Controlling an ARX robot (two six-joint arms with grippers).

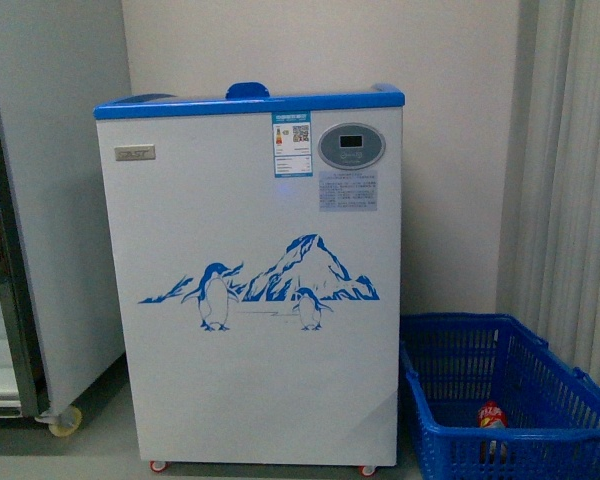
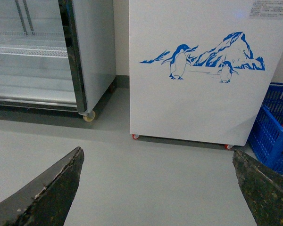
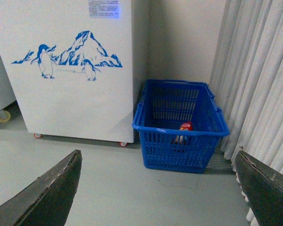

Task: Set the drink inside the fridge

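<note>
Right wrist view: fingers [image 3: 49,195] wide apart, facing basket [image 3: 162,151] (drink [image 3: 185,127] inside).

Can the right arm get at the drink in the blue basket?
Probably yes, from above: the drink lies in the open-topped basket, nothing covers it, and the open right gripper faces it.

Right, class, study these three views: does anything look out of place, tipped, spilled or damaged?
Only one thing: the drink sits alone at the bottom of the blue basket on the floor beside the fridge, an odd place for a bottle. I cannot tell whether it leans. No spill or damage shows.
</note>
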